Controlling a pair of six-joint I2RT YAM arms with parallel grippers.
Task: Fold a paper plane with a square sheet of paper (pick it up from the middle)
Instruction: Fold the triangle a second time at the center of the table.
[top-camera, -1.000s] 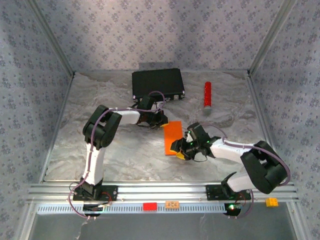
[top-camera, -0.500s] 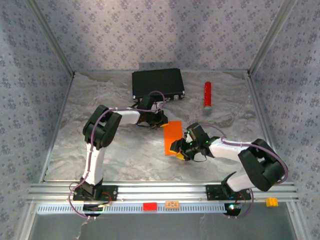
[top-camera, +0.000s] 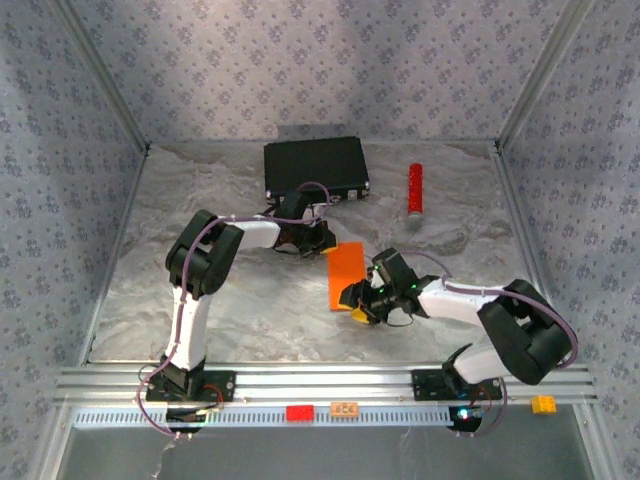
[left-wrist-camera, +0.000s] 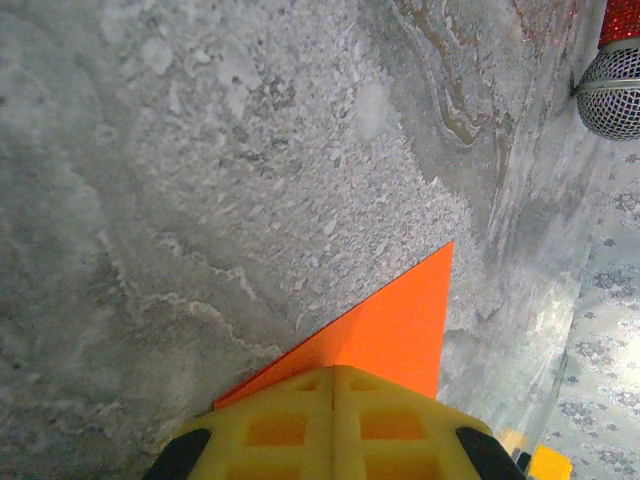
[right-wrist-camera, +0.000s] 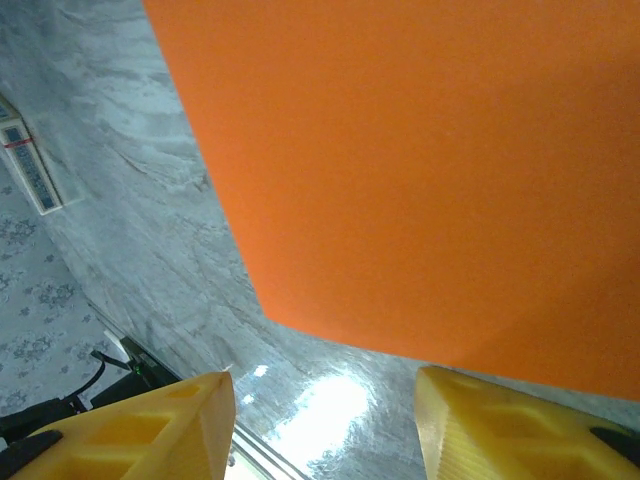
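Now paper within left hand

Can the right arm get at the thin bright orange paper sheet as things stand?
Probably yes. The right gripper stands open just short of the near edge of the thin bright orange paper sheet, nothing between them. The left gripper, shut, sits at the far end, clear of that approach.

one orange sheet of paper, one black case, one red cylinder, two arms
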